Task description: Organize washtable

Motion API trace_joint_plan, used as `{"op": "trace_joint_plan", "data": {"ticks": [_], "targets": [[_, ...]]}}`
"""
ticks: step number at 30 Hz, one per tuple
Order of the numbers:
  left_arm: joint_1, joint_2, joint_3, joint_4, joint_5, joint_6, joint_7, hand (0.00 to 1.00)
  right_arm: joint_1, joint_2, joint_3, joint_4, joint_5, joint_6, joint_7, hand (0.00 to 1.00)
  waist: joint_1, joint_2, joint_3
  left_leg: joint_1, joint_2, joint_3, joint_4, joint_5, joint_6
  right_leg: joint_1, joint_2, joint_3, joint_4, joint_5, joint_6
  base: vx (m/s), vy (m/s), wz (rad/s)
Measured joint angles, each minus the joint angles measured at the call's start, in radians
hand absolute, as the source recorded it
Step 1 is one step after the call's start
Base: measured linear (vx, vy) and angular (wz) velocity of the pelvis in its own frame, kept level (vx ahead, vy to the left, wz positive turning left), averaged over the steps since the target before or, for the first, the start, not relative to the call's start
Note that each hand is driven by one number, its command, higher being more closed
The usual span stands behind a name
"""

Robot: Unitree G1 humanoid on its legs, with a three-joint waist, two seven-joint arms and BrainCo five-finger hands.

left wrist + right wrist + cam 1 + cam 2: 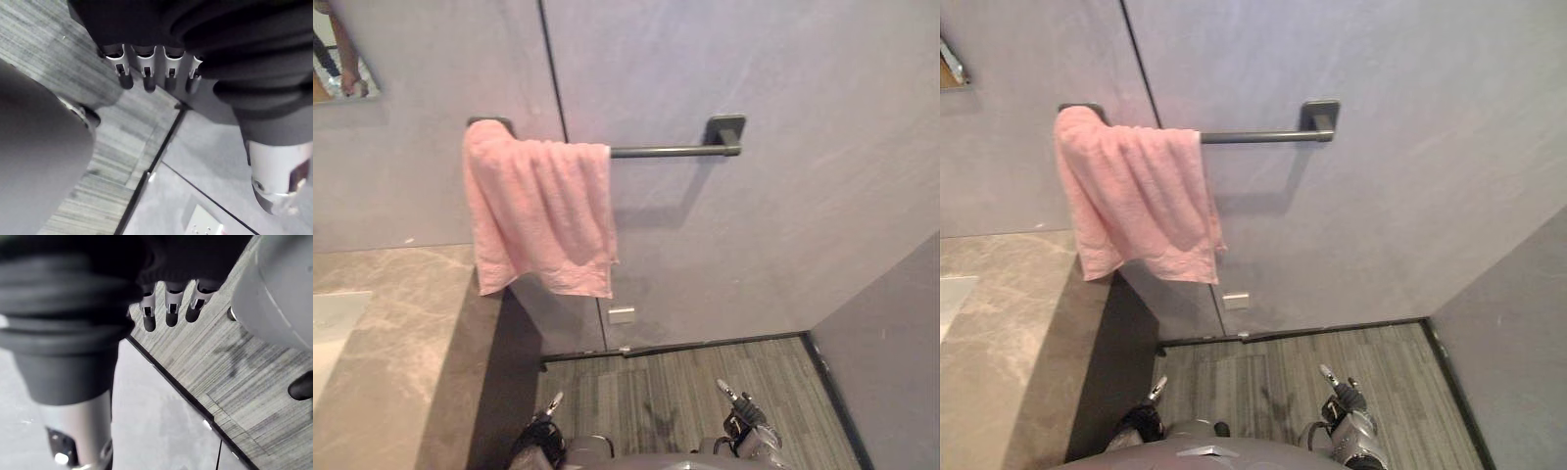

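Grey plaster wall (783,196) fills most of the head camera's view, with a dark metal towel rail (666,151) fixed across the upper centre and a striped grey floor (675,392) at the bottom. A pale brown marbled surface (391,333) runs along the lower left, and the white edge of a sink (328,328) shows at the far left. The pink towel (543,211) hangs over the left end of the rail, in the upper left centre of the frame, its lower edge dropping just beside the surface's right edge. It looks soft and thick, bunched into loose vertical folds, with an uneven hem that sits lower on the right. The left robot hand (142,58) and the right robot hand (171,303) both hang low near the floor at the bottom of the frame, fingers relaxed and holding nothing. Straightening the towel seems the likely step, and neither hand has reached for it yet. To do it well, a hand should rise to the hem, take a corner lightly and draw the cloth sideways along the rail so the folds flatten, without tugging downward, which could slide the towel off.
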Motion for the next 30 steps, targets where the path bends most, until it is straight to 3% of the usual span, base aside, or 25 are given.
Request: {"op": "trace_joint_plan", "data": {"ticks": [1,4,5,8,9,15,23,30], "targets": [[0.006,-0.003,-0.005,0.001,-0.003,-0.008,0.006,0.00,0.008,-0.003,0.030,-0.014,-0.007,0.001,-0.003,0.00,-0.001,-0.004,-0.019,0.000,0.011,-0.008,-0.020,0.014,-0.025,0.019,0.005,-0.011,-0.065,-0.032,0.000,-0.02,-0.281,0.15],[0.044,-0.025,-0.070,-0.065,-0.033,-0.021,0.013,0.00,0.046,-0.024,0.137,-0.214,-0.042,-0.001,-0.007,0.00,-0.029,0.036,-0.042,0.000,0.042,-0.087,-0.118,0.087,-0.073,0.017,0.056,-0.060,-0.138,-0.008,-0.020,0.00,-0.234,0.29],[0.064,-0.036,-0.084,-0.102,-0.042,-0.028,0.016,0.00,0.053,-0.026,0.162,-0.271,-0.040,-0.007,-0.006,0.00,-0.022,0.042,-0.044,0.001,0.049,-0.102,-0.135,0.097,-0.076,0.019,0.071,-0.062,-0.154,0.000,-0.028,0.06,-0.183,0.09],[0.127,-0.048,-0.152,-0.245,-0.076,-0.036,0.027,0.00,0.098,-0.021,0.222,-0.495,-0.036,-0.033,-0.008,0.00,-0.025,0.041,-0.043,-0.001,0.065,-0.144,-0.157,0.107,-0.083,0.034,0.091,-0.093,-0.180,0.013,-0.046,0.09,-0.126,0.20],[0.154,-0.046,-0.199,-0.319,-0.078,-0.040,0.030,0.00,0.121,-0.024,0.249,-0.593,-0.031,-0.062,-0.006,0.00,-0.023,0.037,-0.044,-0.002,0.066,-0.154,-0.163,0.109,-0.086,0.036,0.093,-0.102,-0.185,0.013,-0.046,0.10,-0.063,0.24],[0.236,-0.050,-0.339,-0.752,-0.077,-0.097,0.022,0.00,0.122,-0.029,0.364,-0.858,-0.032,-0.144,0.023,0.00,-0.023,0.011,-0.028,-0.029,0.043,-0.181,-0.162,0.115,-0.086,0.035,0.073,-0.123,-0.199,0.014,-0.046,0.10,0.010,0.14],[0.273,-0.050,-0.335,-1.105,-0.076,-0.156,0.014,0.00,0.022,-0.048,0.510,-0.984,-0.026,-0.172,0.098,0.00,-0.020,0.018,-0.024,-0.015,0.021,-0.211,-0.151,0.104,-0.068,0.091,0.058,-0.144,-0.242,0.023,-0.033,0.06,0.019,0.12],[0.284,-0.058,-0.257,-1.231,-0.075,-0.173,0.054,0.00,-0.089,-0.053,0.553,-0.961,0.050,-0.171,0.111,0.00,0.004,0.032,-0.012,-0.001,0.018,-0.235,-0.152,0.103,-0.067,0.127,0.059,-0.166,-0.266,0.030,-0.033,-0.01,0.001,0.09]]}}
